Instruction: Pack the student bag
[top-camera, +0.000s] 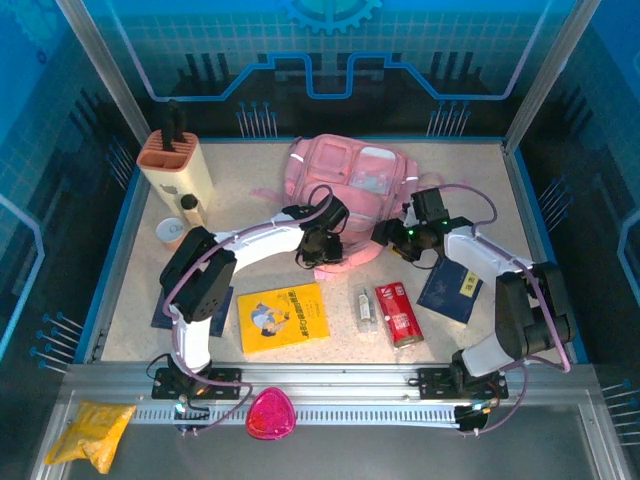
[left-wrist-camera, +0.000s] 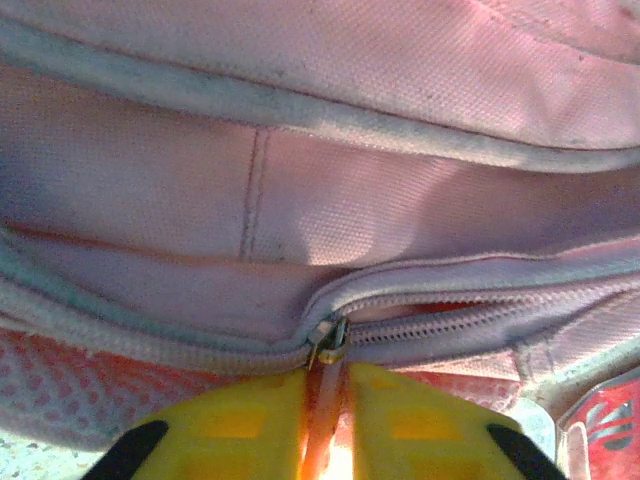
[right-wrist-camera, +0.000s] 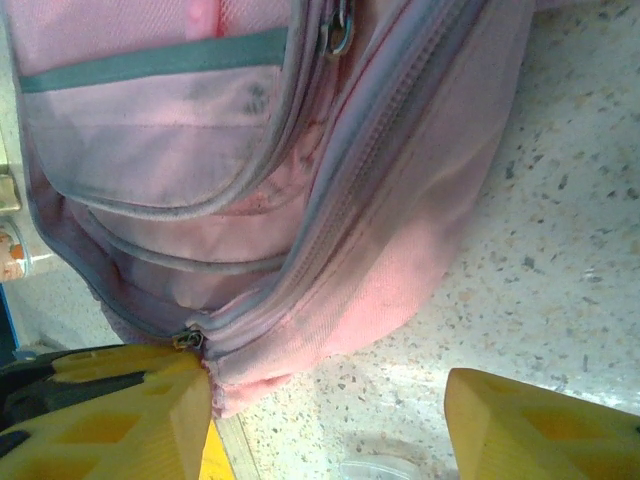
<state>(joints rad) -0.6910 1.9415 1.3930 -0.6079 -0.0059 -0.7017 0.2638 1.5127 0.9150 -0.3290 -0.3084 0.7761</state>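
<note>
**Front ledge.** A yellow packet (top-camera: 90, 432) lies at the left. A pink heart-shaped case (top-camera: 270, 413) lies near the middle.

**Near table.** A yellow book (top-camera: 285, 317), a small clear bottle (top-camera: 364, 308), a red packet (top-camera: 398, 313) and a dark blue booklet (top-camera: 452, 290) lie in a row between the two arms. None of them is touched.

**Left arm (top-camera: 195, 290).** The upper link stands up from the base and the elbow is folded. The white forearm reaches right and away, and the wrist tips down at the near edge of the backpack (top-camera: 350, 170).

**Left gripper (left-wrist-camera: 327, 385).** It is nosed up against the backpack's zip line. The jaws stand only a slit apart. The zipper pull (left-wrist-camera: 328, 345) hangs from its slider straight down into that slit. I cannot tell whether the yellow fingers (left-wrist-camera: 240, 420) actually pinch it.

**Right arm (top-camera: 520, 310).** The elbow is bent out to the right. The forearm angles left and away, with the wrist low beside the backpack's near right corner.

**Right gripper (right-wrist-camera: 330, 420).** The jaws are spread wide and hold nothing. One finger only overlaps the left gripper at its slider in the right wrist view. The other is well clear, over the bare speckled table (top-camera: 470, 190).

**Backpack.** It lies flat at the far middle of the table with its pockets facing up. Its near edge lies at both grippers. The zip seen from the left wrist looks closed on one side of the slider and parted on the other.

**Far left.** A beige holder (top-camera: 178, 165) with an orange top stands upright, well apart from the backpack.
</note>
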